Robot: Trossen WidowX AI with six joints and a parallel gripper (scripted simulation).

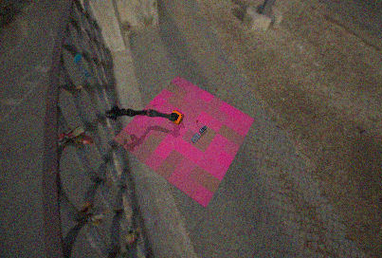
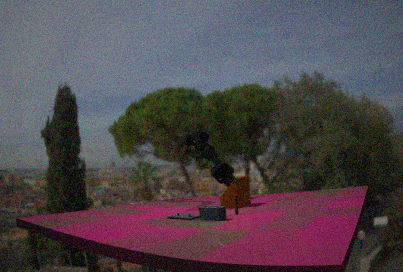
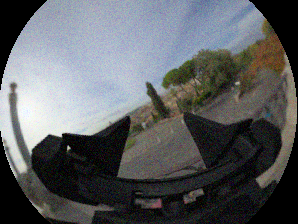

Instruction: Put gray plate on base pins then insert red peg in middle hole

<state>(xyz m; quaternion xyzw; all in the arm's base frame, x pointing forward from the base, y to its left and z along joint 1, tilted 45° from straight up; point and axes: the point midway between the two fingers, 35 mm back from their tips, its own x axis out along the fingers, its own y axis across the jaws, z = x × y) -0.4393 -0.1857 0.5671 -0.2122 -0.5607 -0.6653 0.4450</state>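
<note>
Open fingers point away from the table [image 1: 174, 163] [image 2: 194, 245].

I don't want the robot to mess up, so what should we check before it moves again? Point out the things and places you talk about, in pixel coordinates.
1. Jaws open: ok.
2. Nothing between the jaws: ok.
3. Jaws above the gray pieces: not ok, they're off past the table's edge.
4. Plate on the base: not ok, the flat gray piece [image 1: 195, 138] [image 2: 184, 217] and the gray block [image 1: 203, 129] [image 2: 212, 213] sit apart.
5. Peg [image 1: 197, 121] [image 2: 236, 205] standing up: ok.
6. Plate's holes matching the pins: cannot tell, too small.
</note>
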